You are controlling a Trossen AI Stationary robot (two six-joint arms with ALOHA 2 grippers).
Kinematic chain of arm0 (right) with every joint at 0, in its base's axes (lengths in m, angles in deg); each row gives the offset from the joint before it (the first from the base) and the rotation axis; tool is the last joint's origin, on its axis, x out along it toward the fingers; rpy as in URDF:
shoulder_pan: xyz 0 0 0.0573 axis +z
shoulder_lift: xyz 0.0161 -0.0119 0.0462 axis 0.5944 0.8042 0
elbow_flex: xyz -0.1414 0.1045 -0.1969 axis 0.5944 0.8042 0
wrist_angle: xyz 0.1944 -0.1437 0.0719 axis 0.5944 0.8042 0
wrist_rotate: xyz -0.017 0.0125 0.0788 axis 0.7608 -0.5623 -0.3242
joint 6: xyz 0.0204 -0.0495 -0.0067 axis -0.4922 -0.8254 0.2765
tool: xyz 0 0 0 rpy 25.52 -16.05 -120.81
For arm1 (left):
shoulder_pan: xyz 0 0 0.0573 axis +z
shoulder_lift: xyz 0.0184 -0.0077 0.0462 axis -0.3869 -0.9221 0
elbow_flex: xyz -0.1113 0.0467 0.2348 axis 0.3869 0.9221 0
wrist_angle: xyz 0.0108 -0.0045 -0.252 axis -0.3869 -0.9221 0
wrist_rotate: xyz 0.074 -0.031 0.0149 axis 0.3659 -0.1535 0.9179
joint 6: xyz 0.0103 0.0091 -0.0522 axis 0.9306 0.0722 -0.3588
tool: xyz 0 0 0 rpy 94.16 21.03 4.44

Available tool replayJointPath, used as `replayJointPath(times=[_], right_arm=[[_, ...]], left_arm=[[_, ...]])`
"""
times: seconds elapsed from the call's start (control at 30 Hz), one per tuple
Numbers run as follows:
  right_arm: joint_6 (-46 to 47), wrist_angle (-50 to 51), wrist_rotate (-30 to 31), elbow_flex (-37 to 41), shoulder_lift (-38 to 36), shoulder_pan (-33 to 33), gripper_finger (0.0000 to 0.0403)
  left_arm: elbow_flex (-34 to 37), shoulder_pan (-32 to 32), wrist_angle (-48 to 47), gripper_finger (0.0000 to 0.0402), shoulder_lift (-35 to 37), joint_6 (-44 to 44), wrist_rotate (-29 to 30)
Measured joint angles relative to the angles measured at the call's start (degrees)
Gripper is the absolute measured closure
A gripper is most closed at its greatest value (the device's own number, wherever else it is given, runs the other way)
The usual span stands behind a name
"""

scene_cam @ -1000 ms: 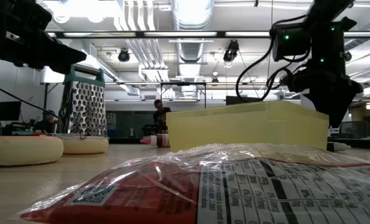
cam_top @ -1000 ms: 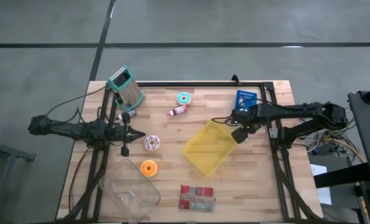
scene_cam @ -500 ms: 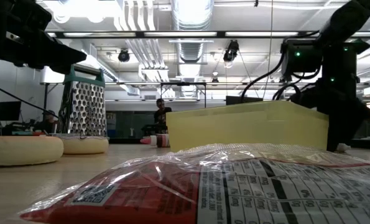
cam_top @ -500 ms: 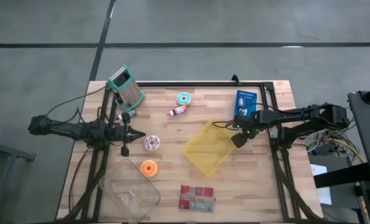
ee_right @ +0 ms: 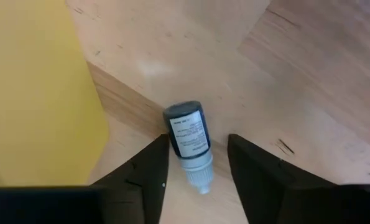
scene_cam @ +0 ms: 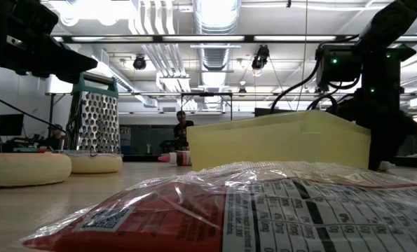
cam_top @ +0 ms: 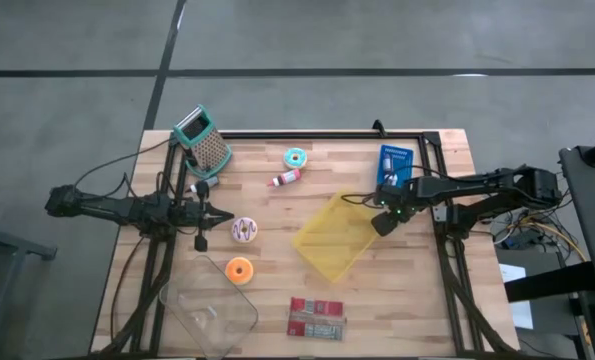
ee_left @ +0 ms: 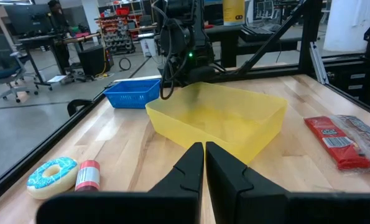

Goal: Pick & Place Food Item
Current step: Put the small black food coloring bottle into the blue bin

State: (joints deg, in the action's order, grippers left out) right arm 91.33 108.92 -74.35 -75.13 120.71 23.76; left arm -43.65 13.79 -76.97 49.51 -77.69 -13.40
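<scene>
A: Which step?

B: Looks like the reach for the pick. Right gripper (cam_top: pixel 384 221) down at the right-hand edge of the yellow bin (cam_top: pixel 329 242), claw spread, one finger (ee_right: pixel 148 169) on each side of a small dropper bottle (ee_right: pixel 188 138).

A: Touching it?

B: Not so far as the right wrist view shows. Clear wood visible between the bottle and each finger. Bottle lying on its side on the table, just beside the bin's wall, cap end toward the wrist camera.

A: Visible from above?

B: No, hidden under the gripper there.

A: And the left gripper (ee_left: pixel 204 149)?

B: Waiting well to the left of the bin, near a doughnut with purple zigzag icing. Fingers pressed together, nothing between them.

A: Next move?

B: Probably a little lower, then a close across the bottle's body. Calls for care: round body, lying flat, likely to roll or squirt out of a pinch taken off-centre. Better to centre on the labelled part than on the narrow cap. Also little room on the bin side, so a risk of nudging the bin wall.

A: After that?

B: Lift and carry, presumably over the rim and into the bin, but only a guess from where things lie. Cannot tell the drop spot from the task line alone.

A: How far along?

B: Early. Nothing gripped, nothing inside the bin.
</scene>
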Motion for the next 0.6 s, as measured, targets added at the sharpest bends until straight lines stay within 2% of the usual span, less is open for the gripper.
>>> replayJointPath(times=[0.33, 0.6], right_arm=[[3.22, -0.56, 0.46, -0.42, 0.12, 0.0, 0.0314], [5.5, -1.14, 0.03, -2.02, 0.12, 0.04, 0.0328]], left_arm=[[0.01, 0.0, 0.0, 0.0378, 0.01, 0.0, 0.0], [0.01, -0.02, 0.01, 0.0378, 0.02, 0.0, 0.0]])
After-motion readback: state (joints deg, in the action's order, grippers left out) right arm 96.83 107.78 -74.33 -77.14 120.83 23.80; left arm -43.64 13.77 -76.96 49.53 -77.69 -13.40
